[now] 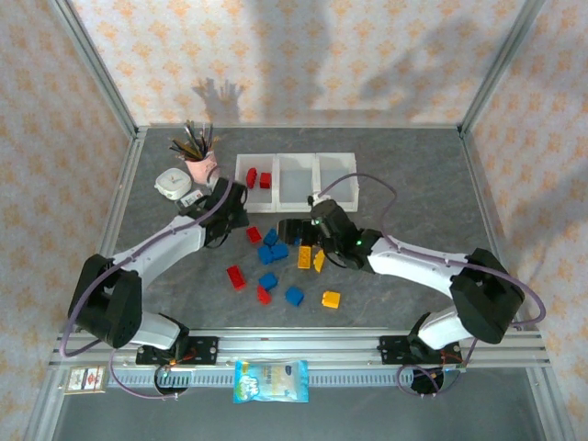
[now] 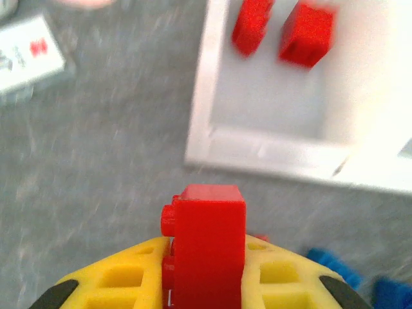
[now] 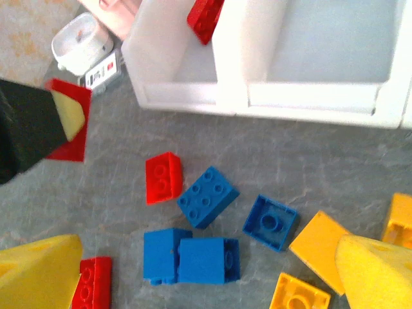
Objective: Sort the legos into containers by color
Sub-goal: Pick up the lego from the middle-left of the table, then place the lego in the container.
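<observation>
My left gripper (image 1: 236,198) is shut on a red lego (image 2: 207,244), which stands upright between the yellow pads just in front of the left container's near wall (image 2: 257,154). Two red legos (image 2: 308,33) lie in that left container. The three joined white containers (image 1: 296,196) form a row at the back. My right gripper (image 3: 206,270) hangs open over the loose pile, above a pair of blue legos (image 3: 201,259). Around it lie a red lego (image 3: 163,177), more blue legos (image 3: 207,196) and yellow legos (image 3: 320,243).
A pink cup of brushes (image 1: 200,163), a white round case (image 1: 171,182) and a small card (image 1: 191,197) sit left of the containers. More legos lie scattered toward the near edge, such as a yellow one (image 1: 331,299). A snack packet (image 1: 271,380) rests on the front rail.
</observation>
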`<act>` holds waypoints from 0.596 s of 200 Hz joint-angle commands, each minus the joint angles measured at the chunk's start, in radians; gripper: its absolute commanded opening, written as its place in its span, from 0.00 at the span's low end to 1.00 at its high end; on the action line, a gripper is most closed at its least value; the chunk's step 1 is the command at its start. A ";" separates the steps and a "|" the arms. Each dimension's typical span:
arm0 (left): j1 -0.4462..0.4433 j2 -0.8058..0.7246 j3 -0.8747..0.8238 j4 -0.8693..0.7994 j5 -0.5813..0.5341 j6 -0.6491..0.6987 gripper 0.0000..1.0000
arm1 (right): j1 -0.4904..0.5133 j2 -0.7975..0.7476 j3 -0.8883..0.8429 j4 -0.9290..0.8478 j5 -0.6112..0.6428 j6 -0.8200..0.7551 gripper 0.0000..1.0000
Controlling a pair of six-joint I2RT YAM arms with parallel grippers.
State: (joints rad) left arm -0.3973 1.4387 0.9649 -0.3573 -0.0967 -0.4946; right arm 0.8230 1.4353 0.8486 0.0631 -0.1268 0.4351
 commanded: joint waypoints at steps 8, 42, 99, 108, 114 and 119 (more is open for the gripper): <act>0.002 0.131 0.171 -0.037 -0.044 0.081 0.24 | -0.035 -0.034 0.067 -0.025 0.044 0.001 1.00; 0.003 0.311 0.374 -0.086 -0.053 0.123 0.24 | -0.065 -0.054 0.073 -0.013 0.049 -0.009 1.00; 0.008 0.540 0.559 -0.139 -0.061 0.130 0.26 | -0.075 -0.035 0.090 -0.011 0.041 -0.025 1.00; 0.008 0.548 0.566 -0.138 -0.061 0.129 0.29 | -0.075 -0.036 0.090 -0.009 0.045 -0.025 1.00; 0.008 0.550 0.567 -0.136 -0.062 0.132 0.30 | -0.076 -0.036 0.090 -0.008 0.046 -0.025 1.00; 0.008 0.553 0.568 -0.133 -0.064 0.133 0.31 | -0.076 -0.036 0.090 -0.006 0.045 -0.026 1.00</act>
State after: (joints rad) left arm -0.3973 1.9816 1.4971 -0.4393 -0.1204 -0.3809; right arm 0.7506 1.4052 0.9020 0.0597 -0.1043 0.4259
